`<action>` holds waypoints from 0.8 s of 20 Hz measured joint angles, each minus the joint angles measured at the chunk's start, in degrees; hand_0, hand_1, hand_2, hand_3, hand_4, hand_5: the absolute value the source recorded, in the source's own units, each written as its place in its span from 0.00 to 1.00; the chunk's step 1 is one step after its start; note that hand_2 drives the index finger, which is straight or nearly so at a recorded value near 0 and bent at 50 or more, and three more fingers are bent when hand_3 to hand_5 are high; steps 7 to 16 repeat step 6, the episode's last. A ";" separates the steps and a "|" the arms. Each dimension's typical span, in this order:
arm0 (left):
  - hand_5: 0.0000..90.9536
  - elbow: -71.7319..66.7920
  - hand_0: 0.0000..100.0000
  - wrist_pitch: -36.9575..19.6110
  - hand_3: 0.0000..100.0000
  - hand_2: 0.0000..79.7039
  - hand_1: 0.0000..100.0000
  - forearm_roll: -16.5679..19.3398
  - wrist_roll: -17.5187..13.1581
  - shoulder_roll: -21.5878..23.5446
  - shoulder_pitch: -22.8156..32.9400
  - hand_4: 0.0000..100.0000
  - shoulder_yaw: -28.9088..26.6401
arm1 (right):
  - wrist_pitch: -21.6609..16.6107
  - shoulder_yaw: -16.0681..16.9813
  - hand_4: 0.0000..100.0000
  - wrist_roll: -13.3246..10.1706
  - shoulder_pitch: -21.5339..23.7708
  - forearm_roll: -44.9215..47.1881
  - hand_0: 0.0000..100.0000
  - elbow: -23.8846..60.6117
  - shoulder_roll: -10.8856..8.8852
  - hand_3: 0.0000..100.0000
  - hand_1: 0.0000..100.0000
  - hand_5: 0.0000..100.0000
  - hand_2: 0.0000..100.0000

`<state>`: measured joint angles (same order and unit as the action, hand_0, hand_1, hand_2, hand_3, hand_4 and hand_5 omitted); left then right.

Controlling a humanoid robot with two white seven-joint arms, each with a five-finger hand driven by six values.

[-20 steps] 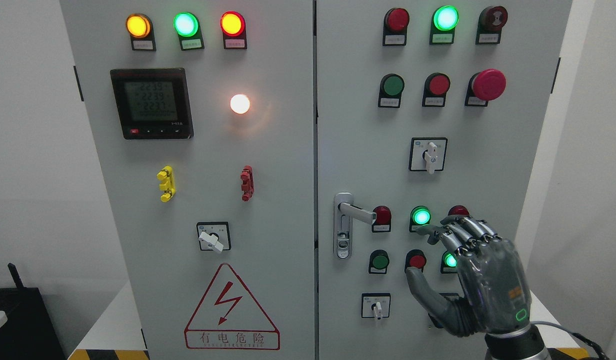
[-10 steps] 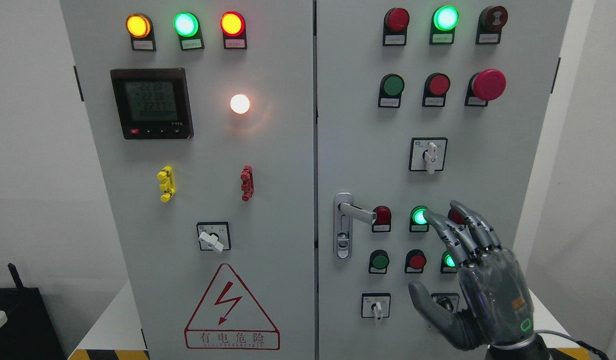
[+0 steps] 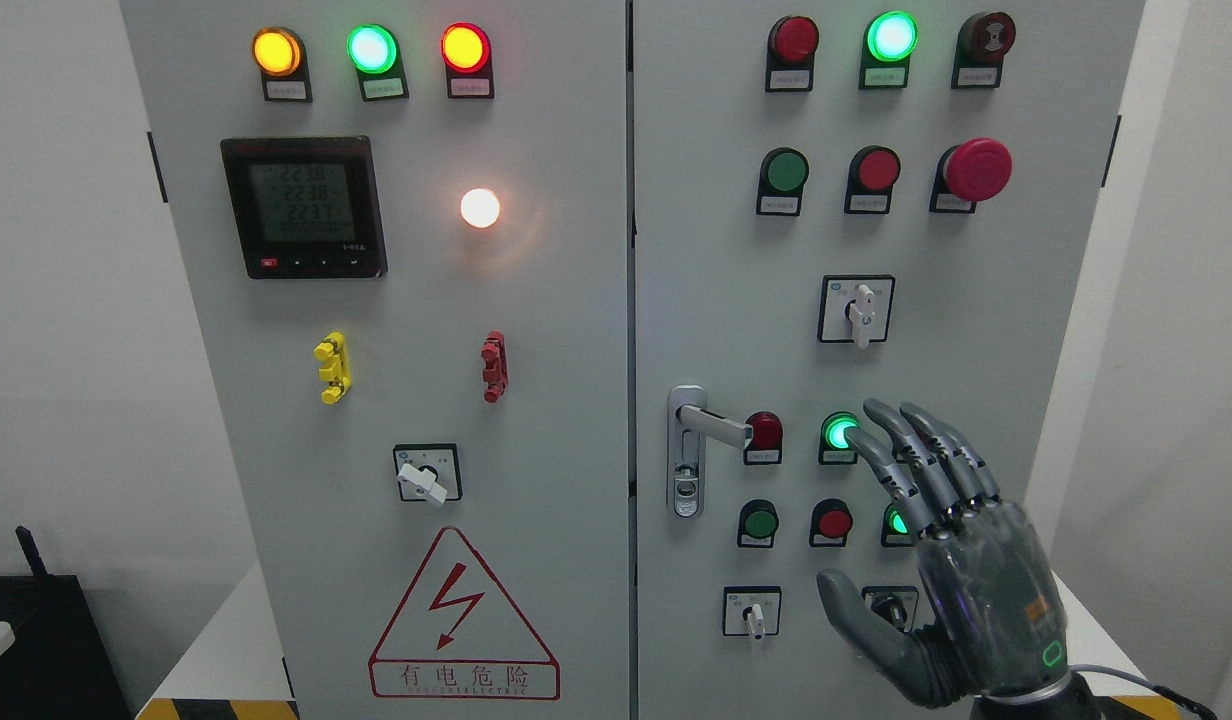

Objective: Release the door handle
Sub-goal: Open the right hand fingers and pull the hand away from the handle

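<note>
- The door handle (image 3: 714,425) is a bright metal lever on a vertical backplate, mounted at the left edge of the cabinet's right door (image 3: 1016,330), its arm pointing right toward a red lamp (image 3: 765,431).
- It looks rigid and smooth; polished metal would likely be slippery under hard fingers. Being hinged to the door, it carries no weight of its own to lift, only the resistance of its latch.
- The best hold would probably be around the horizontal arm near its free end, where leverage is greatest.
- The right hand (image 3: 976,570) sits low on the right, its fingers (image 3: 901,460) spread and extended upward, thumb out to the left, holding nothing.
- The handle lies well to the left of the fingertips, clearly apart from them; the fingertips overlap the lit green button (image 3: 840,433) in this view.
- Judging from this, the handle is already let go.
- The left hand does not show.
</note>
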<state>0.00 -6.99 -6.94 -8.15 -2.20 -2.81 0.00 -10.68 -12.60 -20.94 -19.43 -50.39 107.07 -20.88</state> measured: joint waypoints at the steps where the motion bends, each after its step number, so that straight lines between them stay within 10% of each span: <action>1: 0.00 0.00 0.12 0.00 0.00 0.00 0.39 0.00 0.00 0.00 0.00 0.00 0.00 | 0.00 -0.02 0.00 0.01 0.00 0.03 0.37 0.04 0.03 0.06 0.00 0.00 0.00; 16: 0.00 0.00 0.12 0.00 0.00 0.00 0.39 0.00 0.00 0.00 0.00 0.00 0.00 | -0.07 -0.02 0.00 0.04 -0.04 0.13 0.37 0.14 0.15 0.07 0.00 0.00 0.00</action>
